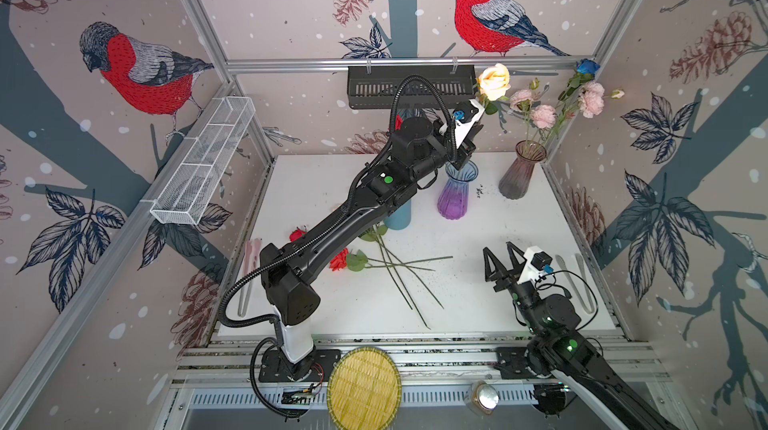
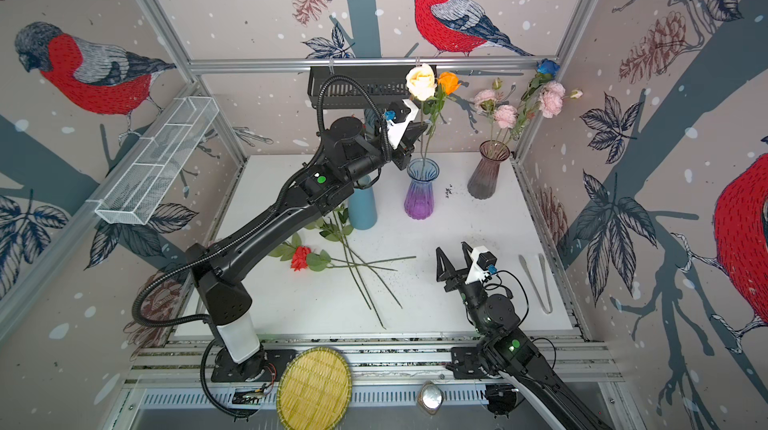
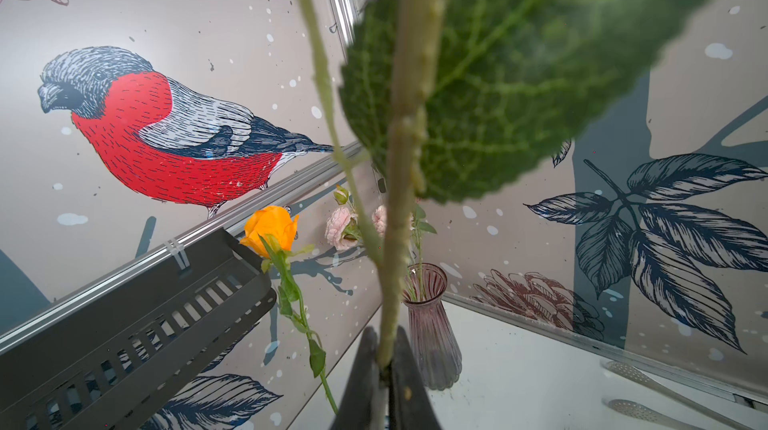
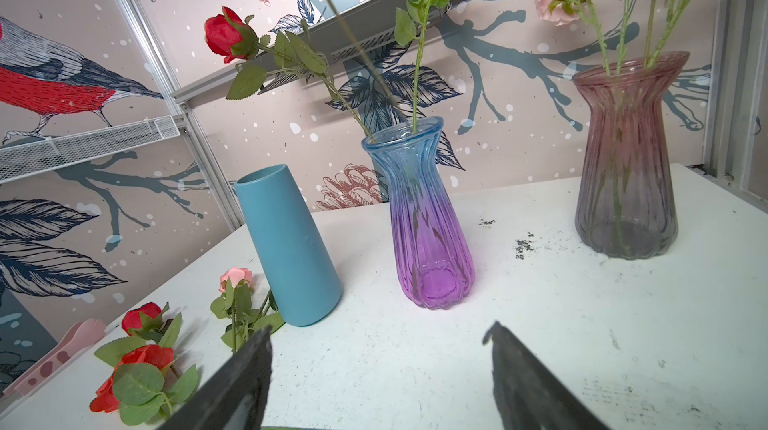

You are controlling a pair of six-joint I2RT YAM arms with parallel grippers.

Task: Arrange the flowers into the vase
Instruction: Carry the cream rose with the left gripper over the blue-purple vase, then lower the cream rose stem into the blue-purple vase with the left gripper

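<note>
My left gripper is shut on the green stem of a cream rose. It holds the rose upright above the blue-to-purple glass vase. The stem's lower end reaches the vase's mouth, where an orange rose and a red rose stand. In both top views the left gripper is high at the back. Several loose flowers lie on the white table. The right gripper is open and empty, low at the front right.
A smoky pink vase at the back right holds pink blooms and a blue rose. A teal vase stands left of the purple one. Metal tongs lie at the right edge. A black basket hangs on the back rail.
</note>
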